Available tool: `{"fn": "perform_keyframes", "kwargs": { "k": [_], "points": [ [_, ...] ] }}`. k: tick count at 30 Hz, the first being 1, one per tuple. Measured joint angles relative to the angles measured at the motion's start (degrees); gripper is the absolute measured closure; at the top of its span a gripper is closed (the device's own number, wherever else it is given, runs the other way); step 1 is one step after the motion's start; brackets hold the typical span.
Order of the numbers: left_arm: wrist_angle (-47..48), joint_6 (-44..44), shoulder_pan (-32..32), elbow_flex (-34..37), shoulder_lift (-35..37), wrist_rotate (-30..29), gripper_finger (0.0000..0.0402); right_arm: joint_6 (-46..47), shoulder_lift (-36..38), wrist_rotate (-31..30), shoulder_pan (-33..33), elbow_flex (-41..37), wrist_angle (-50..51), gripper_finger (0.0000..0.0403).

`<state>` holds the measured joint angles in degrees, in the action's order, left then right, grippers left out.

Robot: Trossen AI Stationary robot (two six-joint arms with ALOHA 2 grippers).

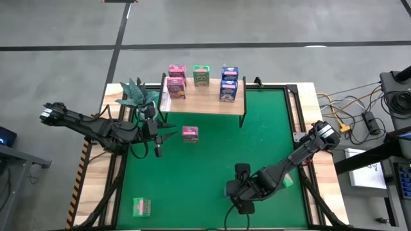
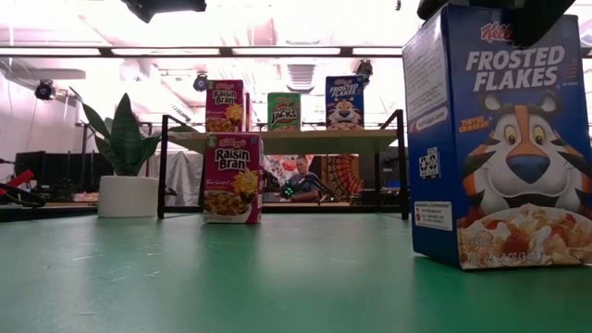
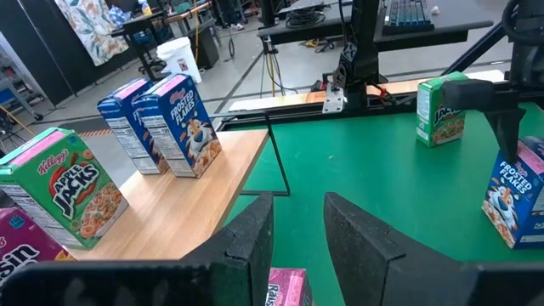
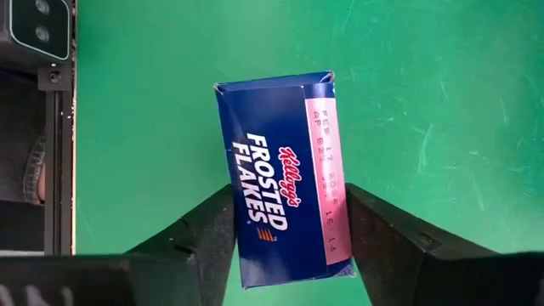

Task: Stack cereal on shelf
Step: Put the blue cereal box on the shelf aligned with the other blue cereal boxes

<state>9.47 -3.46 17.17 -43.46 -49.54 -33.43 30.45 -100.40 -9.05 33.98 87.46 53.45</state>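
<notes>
The light-wood shelf (image 1: 204, 104) stands at the far side of the green mat and bears several cereal boxes: two pink (image 1: 176, 79), one green (image 1: 201, 76) and two blue (image 1: 228, 83). My right gripper (image 1: 241, 190) is at the near right, closing on a blue Frosted Flakes box (image 4: 280, 178) that stands on the mat (image 2: 499, 139). My left gripper (image 3: 297, 212) is open, high up and to the left of a pink box (image 1: 189, 133) that stands on the mat in front of the shelf. A green box (image 1: 141, 206) lies at the near left. Another green box (image 3: 442, 109) stands by the right arm. My right gripper has the blue box's two broad faces near its top end (image 4: 255, 255) between its two fingers (image 4: 208, 234). The fingers come from above, pointing down. The box is upright, with its bottom (image 2: 462, 259) on the green mat.
A potted plant (image 1: 136, 93) stands at the shelf's left end, close to my left arm. The mat's middle (image 1: 218, 160) has free room. Cables and gear lie beyond the table's right edge (image 1: 359, 115). A person sits in the room behind the shelf (image 2: 301, 180).
</notes>
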Motion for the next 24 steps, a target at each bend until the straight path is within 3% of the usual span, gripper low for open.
{"fn": "perform_keyframes", "kwargs": {
  "k": [10, 24],
  "points": [
    [-0.01, -0.02, 0.00, 0.00, 0.00, 0.00, 0.0313, -1.07, 0.45, 0.08, -0.89, 1.72, 1.28, 0.0236],
    [0.01, -0.03, 0.02, 0.00, 0.00, 0.00, 0.0313, -13.89, 0.66, 0.12, -14.61, 23.69, 17.80, 0.0239]
  ]
}}
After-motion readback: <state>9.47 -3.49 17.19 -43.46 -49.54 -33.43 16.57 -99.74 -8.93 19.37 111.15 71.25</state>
